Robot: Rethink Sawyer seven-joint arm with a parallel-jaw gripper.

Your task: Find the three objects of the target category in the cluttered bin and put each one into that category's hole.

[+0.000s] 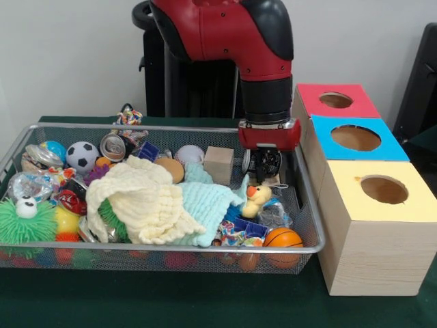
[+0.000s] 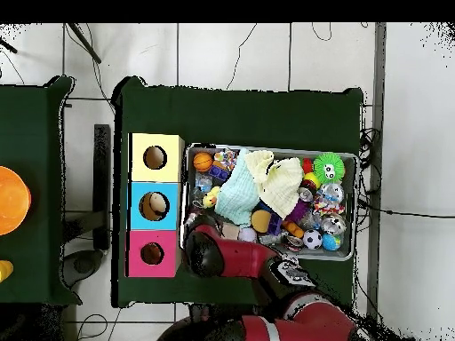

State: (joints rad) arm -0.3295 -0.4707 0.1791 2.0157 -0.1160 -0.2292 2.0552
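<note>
My gripper (image 1: 263, 179) hangs low in the right rear corner of the wire bin (image 1: 171, 247), just behind a yellow toy duck (image 1: 257, 199) and right of a wooden block (image 1: 218, 164). It is open. In the overhead view the red arm (image 2: 206, 253) covers it. In the bin lie a small basketball (image 1: 283, 239), a soccer ball (image 1: 82, 156), a white ball (image 1: 190, 154) and a green spiky ball (image 1: 27, 222). Beside the bin stand three boxes with round holes: red (image 1: 311, 96), blue (image 1: 392, 147), yellow (image 1: 410, 205).
A cream cloth (image 1: 140, 201) and a mint cloth (image 1: 205, 198) cover the middle of the bin. A dented can (image 1: 113, 145) and several small toys crowd its left end. Something pale shows inside the blue box's hole (image 2: 158, 206).
</note>
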